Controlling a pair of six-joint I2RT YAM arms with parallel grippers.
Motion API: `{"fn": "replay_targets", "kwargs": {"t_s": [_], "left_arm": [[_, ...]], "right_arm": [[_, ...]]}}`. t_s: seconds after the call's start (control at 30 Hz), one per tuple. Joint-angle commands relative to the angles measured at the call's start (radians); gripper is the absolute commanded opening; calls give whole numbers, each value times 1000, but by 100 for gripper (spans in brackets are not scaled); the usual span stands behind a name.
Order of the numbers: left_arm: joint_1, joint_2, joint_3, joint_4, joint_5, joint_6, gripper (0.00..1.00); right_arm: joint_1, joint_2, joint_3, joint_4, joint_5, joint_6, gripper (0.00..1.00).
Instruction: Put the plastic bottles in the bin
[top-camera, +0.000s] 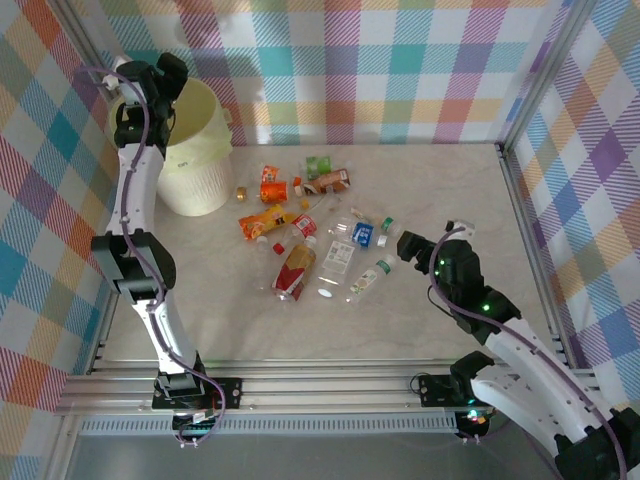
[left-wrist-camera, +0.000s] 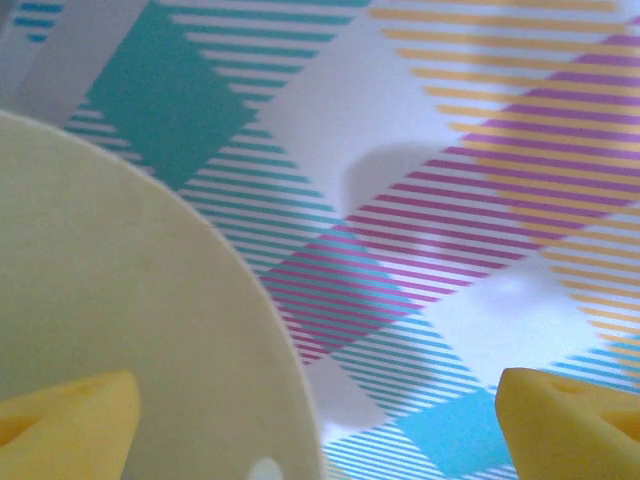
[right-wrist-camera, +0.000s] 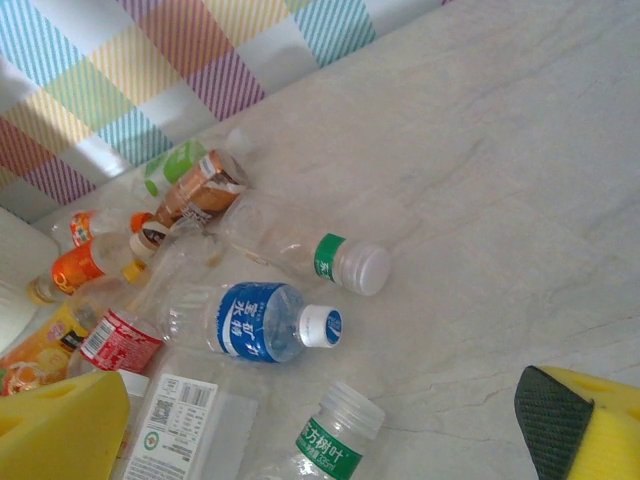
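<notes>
Visibly, left pincer (left-wrist-camera: 316, 405) gapes empty by bin (left-wrist-camera: 100, 280).

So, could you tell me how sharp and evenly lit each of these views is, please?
Top external view: sharp, evenly lit, soft shadows on the table. Left wrist view: the bin rim is close and blurred, with a faint shadow on the checked wall. Right wrist view: the bottles are crisp, without harsh glare.

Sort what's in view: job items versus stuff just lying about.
Job:
plastic bottles, scattered mid-table
pale-yellow bin
left gripper, open by the bin's rim
right gripper, open near the bottles

Lying about:
table
checked walls
metal frame rail
</notes>
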Motion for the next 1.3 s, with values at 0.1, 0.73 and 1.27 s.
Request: {"fn": "replay_targets", "kwargs": {"t_s": [0.1,0.73,1.27], "left_arm": [[-62,-179,-116,84,11,100,100],[-229,-777,-781,152,278,184,100],[-438,-929,-1034,-10,211,196,100]], "right_arm": [[5,28,34,26,1,55,100],[4,78,-52,-27,-282,167,100],[233,417,68,-93,-235,484,100]]}}
